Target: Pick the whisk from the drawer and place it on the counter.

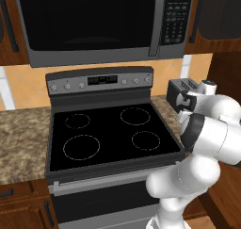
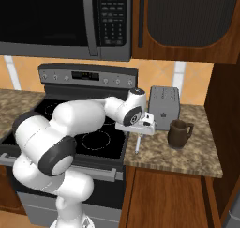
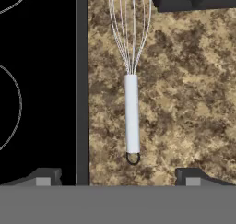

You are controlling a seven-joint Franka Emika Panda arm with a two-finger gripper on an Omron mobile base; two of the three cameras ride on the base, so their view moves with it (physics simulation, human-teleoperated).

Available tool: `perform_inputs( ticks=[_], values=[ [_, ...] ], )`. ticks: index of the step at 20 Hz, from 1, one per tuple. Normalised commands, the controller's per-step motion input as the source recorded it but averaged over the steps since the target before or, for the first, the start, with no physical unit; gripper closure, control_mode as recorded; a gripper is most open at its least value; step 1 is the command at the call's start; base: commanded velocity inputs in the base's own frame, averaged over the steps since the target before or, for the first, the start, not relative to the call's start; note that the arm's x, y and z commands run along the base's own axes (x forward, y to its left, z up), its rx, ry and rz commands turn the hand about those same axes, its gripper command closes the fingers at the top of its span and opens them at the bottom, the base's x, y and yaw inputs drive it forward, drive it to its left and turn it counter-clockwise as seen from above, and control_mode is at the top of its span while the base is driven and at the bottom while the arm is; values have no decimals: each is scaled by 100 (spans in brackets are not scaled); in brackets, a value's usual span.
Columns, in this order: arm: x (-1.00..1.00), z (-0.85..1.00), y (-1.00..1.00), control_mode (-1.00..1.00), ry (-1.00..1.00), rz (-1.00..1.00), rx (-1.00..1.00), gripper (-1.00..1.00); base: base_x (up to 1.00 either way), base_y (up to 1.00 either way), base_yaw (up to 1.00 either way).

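Note:
The whisk (image 3: 132,112) lies flat on the speckled granite counter (image 3: 189,108), its pale handle towards me and its wire head pointing at the toaster. My gripper (image 3: 119,178) hovers above it, open, with a dark fingertip on each side of the handle and neither touching it. From the right base view, the gripper (image 2: 141,127) hangs over the counter (image 2: 187,157) beside the stove, and the whisk handle (image 2: 137,145) shows just below it. The drawer is open below the counter.
A grey toaster (image 2: 164,107) stands right behind the gripper, and a dark brown mug (image 2: 179,133) sits to its right. The black glass stovetop (image 2: 96,140) borders the counter on the left. A microwave (image 1: 94,20) hangs overhead.

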Motion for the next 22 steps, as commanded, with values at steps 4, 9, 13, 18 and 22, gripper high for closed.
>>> perform_inputs(
  ticks=[4,9,13,18,22],
  values=[
    [-62,80,100,-100,-4,0,-9,-100,0,0,0],
    [-50,69,100,-100,-4,0,-5,-100,0,0,0],
    [-45,81,100,-100,-1,0,-2,-100,0,0,0],
    [-53,88,100,-100,0,0,0,-100,0,0,0],
    [-69,86,100,-100,0,0,0,-100,0,0,0]
  ],
)
